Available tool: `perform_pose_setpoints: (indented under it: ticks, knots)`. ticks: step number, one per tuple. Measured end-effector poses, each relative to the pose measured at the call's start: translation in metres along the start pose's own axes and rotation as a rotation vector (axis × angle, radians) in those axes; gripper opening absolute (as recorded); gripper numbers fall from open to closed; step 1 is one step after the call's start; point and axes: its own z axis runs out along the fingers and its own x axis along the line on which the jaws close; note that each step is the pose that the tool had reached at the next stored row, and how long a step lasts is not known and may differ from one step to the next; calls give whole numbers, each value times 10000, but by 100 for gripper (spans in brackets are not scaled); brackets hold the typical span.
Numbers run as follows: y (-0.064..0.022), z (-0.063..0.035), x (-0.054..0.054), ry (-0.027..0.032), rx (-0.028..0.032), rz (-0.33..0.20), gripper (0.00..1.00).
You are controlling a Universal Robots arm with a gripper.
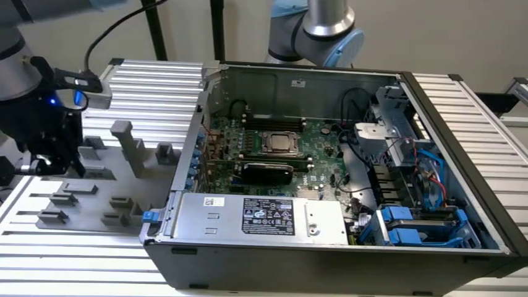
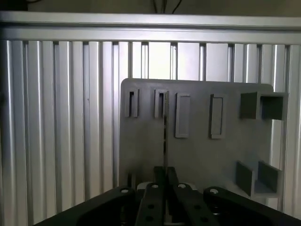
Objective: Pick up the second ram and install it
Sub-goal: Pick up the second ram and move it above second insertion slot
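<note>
The jaws are drawn narrow, the two black fingers [image 2: 151, 202] of the dark gripper [image 2: 165, 173] pressed close upon the second ram [image 2: 165, 136]; the stick is seen edge-on in the wrist view, so it shows as one thin, straight, dark line running out from between the fingertips; its green face and its chips cannot be made out from this angle; the far end of it lies over a narrow slotted holder [image 2: 161, 103] on the flat grey plastic fixture plate [image 2: 197, 155], and whether that end sits in the slot or has cleared it I cannot tell; more grey upright holders [image 2: 182, 115] stand in a row beside it on the same plate; the plate rests on a ribbed silver aluminium table [image 2: 61, 117]; in the exterior view the gripper [image 1: 51, 159] hangs over the fixture plate [image 1: 91, 198] at that view's left, well apart from the open black computer case [image 1: 330, 260] towards the right; inside the case lie the large green motherboard [image 1: 322, 148], the square metal CPU socket [image 1: 281, 143], a black oblong card [image 1: 264, 168] just beside the socket, and a grey power supply box [image 1: 256, 216] with a black label.
</note>
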Motion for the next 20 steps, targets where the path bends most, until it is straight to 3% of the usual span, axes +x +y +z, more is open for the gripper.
perform_pose_setpoints:
  ticks: [5, 15, 20]
  knots:
    - [-78, -230, -6, -9, -2, -58, 0]
    - [-301, -685, -19, -135, -6, -199, 0]
    - [-455, -914, -26, -198, -7, -249, 0]
